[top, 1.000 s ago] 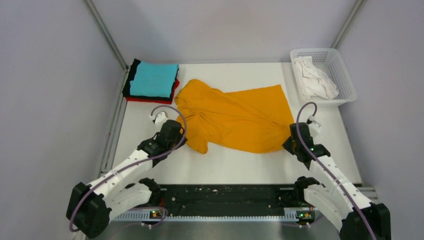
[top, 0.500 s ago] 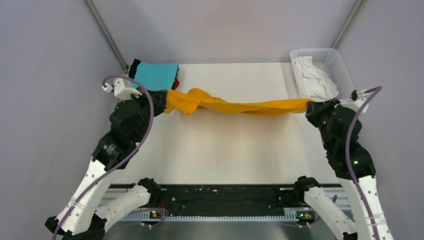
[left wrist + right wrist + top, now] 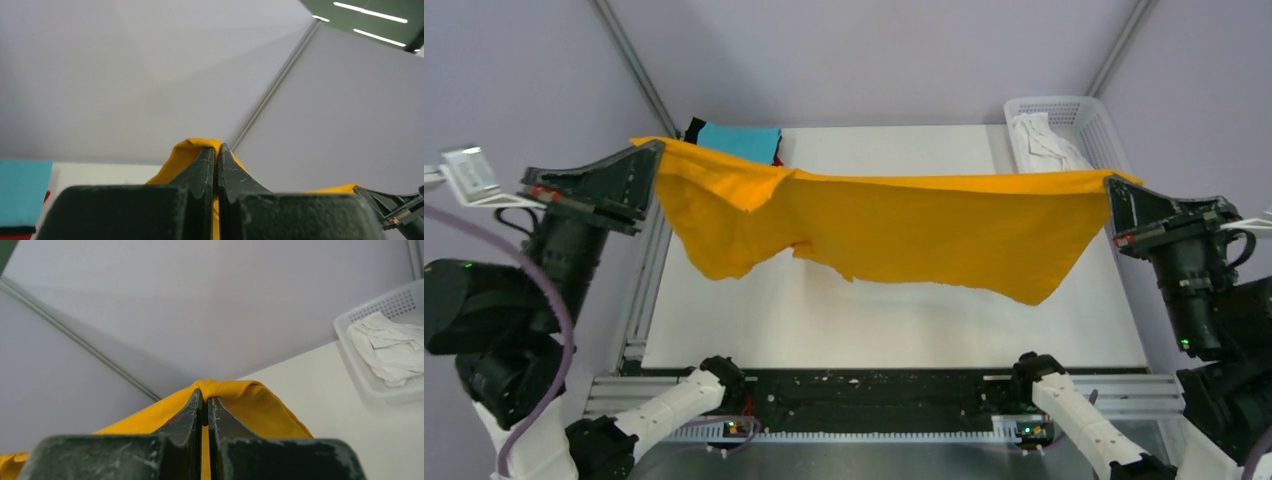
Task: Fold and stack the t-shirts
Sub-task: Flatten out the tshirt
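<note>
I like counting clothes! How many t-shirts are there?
5: orange-yellow t-shirt between left gripper and right gripper; cyan t-shirt, black t-shirt, red t-shirt stacked far left; white t-shirt in the basket. Others may hide.

Held orange-yellow shirt (image 3: 894,225) hangs as a curtain from left edge to right edge, blocking my way across mid-bench. Far-left corner: folded stack (image 3: 739,140). Far-right corner: basket (image 3: 1056,101). Bare bench (image 3: 874,320) shows toward near edge.

Matt orange-yellow cloth shirt (image 3: 904,225), white plastic mesh basket (image 3: 1099,130), smooth matt table (image 3: 904,322).
</note>
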Motion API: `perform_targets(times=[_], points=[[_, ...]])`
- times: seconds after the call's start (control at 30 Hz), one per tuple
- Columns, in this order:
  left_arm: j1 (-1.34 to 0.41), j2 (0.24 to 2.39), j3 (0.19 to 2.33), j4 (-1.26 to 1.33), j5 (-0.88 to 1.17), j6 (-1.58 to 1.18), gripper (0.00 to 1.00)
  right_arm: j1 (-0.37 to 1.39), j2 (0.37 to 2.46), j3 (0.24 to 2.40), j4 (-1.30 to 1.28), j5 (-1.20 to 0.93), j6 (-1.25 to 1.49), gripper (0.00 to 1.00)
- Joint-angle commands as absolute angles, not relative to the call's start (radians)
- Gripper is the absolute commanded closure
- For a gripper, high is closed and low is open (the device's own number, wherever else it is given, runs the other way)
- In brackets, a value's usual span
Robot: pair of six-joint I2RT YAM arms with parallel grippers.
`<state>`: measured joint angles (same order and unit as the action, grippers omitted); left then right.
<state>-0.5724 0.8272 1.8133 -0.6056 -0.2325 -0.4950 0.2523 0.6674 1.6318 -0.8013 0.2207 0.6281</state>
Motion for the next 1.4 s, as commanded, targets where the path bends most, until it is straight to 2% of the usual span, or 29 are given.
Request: perform_targets(times=[0.0, 0.17, 0.33, 0.53, 0.7, 0.77, 0.9, 1.07, 1.17, 1.37], points=[[-0.575, 0.865, 1.985, -0.631, -0.115, -0.405, 1.00, 0.250, 0.668, 1.747, -0.870, 0.135, 0.587, 1.00], [-0.569, 0.892, 2.099, -0.630, -0.021, -0.361, 1.00, 0.250, 0.646, 1.779, -0.881, 0.053, 0.589, 1.00], [-0.560, 0.903, 2.049, -0.626, -0.044, -0.330, 1.00, 0.247, 0.626, 1.725, -0.878, 0.061, 0.606, 1.00], [-0.560, 0.907, 1.792, -0.521, -0.271, -0.280, 1.00, 0.245, 0.596, 1.554, -0.839, 0.187, 0.610, 1.00], [-0.559, 0.980, 1.488, -0.386, -0.582, -0.299, 1.00, 0.245, 0.585, 1.309, -0.735, 0.330, 0.630, 1.00], [-0.547, 1.029, 1.389, -0.312, -0.613, -0.302, 1.00, 0.245, 0.599, 1.213, -0.680, 0.368, 0.632, 1.00], [-0.471, 1.176, 1.306, -0.243, -0.544, -0.364, 1.00, 0.245, 0.658, 1.016, -0.567, 0.440, 0.644, 1.00], [-0.409, 1.408, 1.319, -0.199, -0.443, -0.404, 1.00, 0.244, 0.767, 0.853, -0.403, 0.493, 0.653, 1.00], [-0.382, 1.563, 1.366, -0.199, -0.334, -0.435, 1.00, 0.240, 0.853, 0.813, -0.325, 0.518, 0.649, 1.00], [-0.335, 1.794, 1.524, -0.242, -0.285, -0.458, 1.00, 0.203, 1.022, 0.811, -0.196, 0.513, 0.620, 1.00]])
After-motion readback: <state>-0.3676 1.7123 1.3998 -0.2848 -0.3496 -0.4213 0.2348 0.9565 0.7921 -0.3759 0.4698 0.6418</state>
